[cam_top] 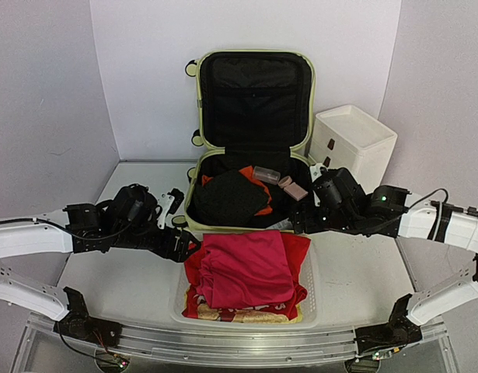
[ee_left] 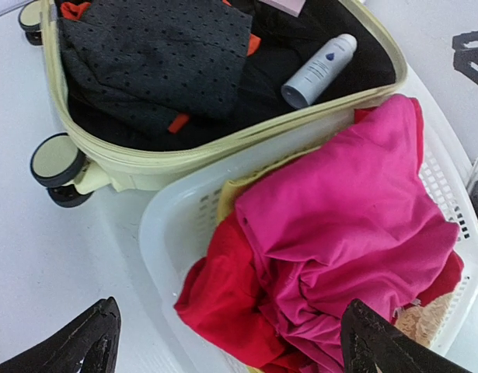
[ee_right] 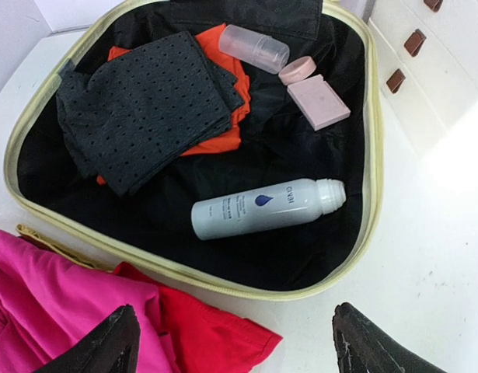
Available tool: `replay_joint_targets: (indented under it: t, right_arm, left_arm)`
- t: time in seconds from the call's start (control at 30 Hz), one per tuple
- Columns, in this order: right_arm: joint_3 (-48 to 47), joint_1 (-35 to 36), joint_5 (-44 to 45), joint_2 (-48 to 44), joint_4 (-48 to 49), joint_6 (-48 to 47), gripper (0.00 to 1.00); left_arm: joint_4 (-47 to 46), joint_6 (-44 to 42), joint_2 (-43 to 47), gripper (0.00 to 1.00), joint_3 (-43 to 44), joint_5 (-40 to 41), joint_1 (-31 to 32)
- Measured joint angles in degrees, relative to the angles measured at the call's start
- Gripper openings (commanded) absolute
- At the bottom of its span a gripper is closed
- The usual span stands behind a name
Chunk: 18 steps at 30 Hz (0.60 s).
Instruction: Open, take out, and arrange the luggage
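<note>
**Trainee:** What does the top view show, largest part first?

**Instructor:** (a) The white worktop (cam_top: 106,264). (b) The luggage (cam_top: 254,101) sits at your 12 o'clock. Its base lies flat and its lid stands raised, showing the black lining. Two wheels show in the left wrist view. (c) The white mesh basket (ee_left: 165,225) touches the luggage's 6 o'clock edge. A pink garment (cam_top: 246,268) is heaped in it over a red one (ee_left: 215,303). (d) The white drawer box (cam_top: 355,140) stands just beside the luggage at its 3 o'clock.

**Trainee:** What lies in the base?

**Instructor:** Read the right wrist view. (e) A dark perforated garment (ee_right: 145,109) lies toward 10 o'clock, on top of an orange garment (ee_right: 215,144). (f) A grey spray bottle (ee_right: 262,206) lies on its side on the lining toward 5 o'clock, apart from the garments. (g) A clear tube (ee_right: 254,48) lies at 12 o'clock. (h) A pink rectangular box (ee_right: 318,102) lies at 2 o'clock, just beside (i) a round pink compact (ee_right: 298,70).

**Trainee:** And my claws?

**Instructor:** Your left claw (ee_left: 231,311) is at the basket's 10 o'clock corner. Its fingers (ee_left: 83,342) are spread wide over the pink garment and grip nothing. Your right claw (ee_right: 235,311) is at the luggage's 4 o'clock corner. It is also spread wide and empty, above the luggage rim and the red cloth.
</note>
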<state>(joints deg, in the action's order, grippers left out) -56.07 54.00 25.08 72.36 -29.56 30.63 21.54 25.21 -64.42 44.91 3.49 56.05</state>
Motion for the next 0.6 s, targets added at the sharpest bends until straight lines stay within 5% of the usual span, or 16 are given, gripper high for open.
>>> replay_joint_targets:
  t: [0.13,0.37,0.6]
  right_arm:
    - [-0.2,-1.8,1.2,1.2,2.7,-3.6,0.86]
    - [-10.4,-11.1,-8.7,11.8,6.0,-5.4,0.79]
    - [-23.8,-15.4,-21.6,27.1,8.0,-2.9,0.77]
  left_arm:
    - [1.9,-1.6,0.0,0.99,2.1,3.0,-2.4]
    - [3.0,-3.3,-7.4,0.84,14.1,-3.1,-17.1]
    - [4.2,-4.6,-20.4,0.64,24.5,-7.6,-18.1]
